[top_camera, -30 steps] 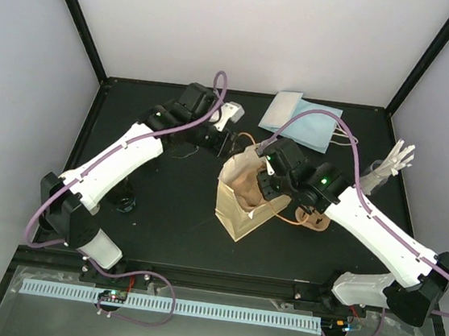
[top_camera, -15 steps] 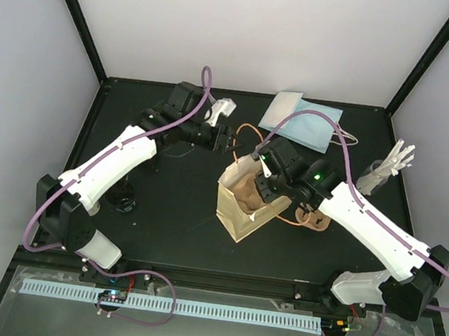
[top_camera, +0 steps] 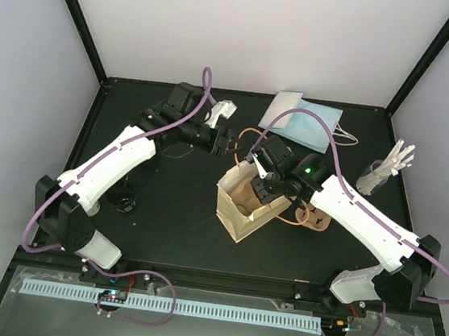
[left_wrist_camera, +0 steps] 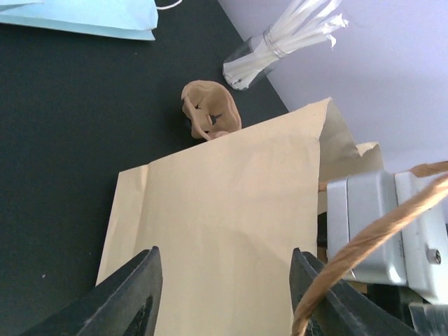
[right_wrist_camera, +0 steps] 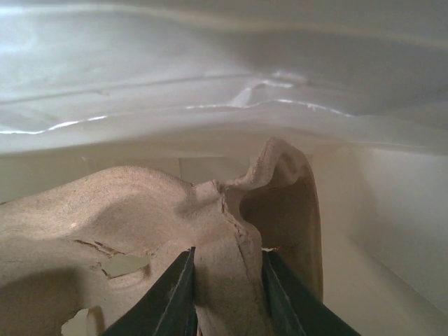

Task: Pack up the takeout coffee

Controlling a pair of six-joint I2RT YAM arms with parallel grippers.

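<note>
Black tabletop is occupied by a tan paper bag; inside, the pulp cup carrier, judged light and tearable, is pinched at its ridge by the right gripper; the left gripper is held apart, empty.

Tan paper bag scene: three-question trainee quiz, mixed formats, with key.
1. True or false: the right gripper is shut on a brown moulded-pulp carrier inside the tan paper bag.
2. The left gripper is: A) open, outside the bag; B) shut on a cup; C) deep inside the bag.
3. Fill in: in the top view, the clear cup of white straws stands to the bag's ____.
Key: 1 true; 2 A; 3 right.
</note>
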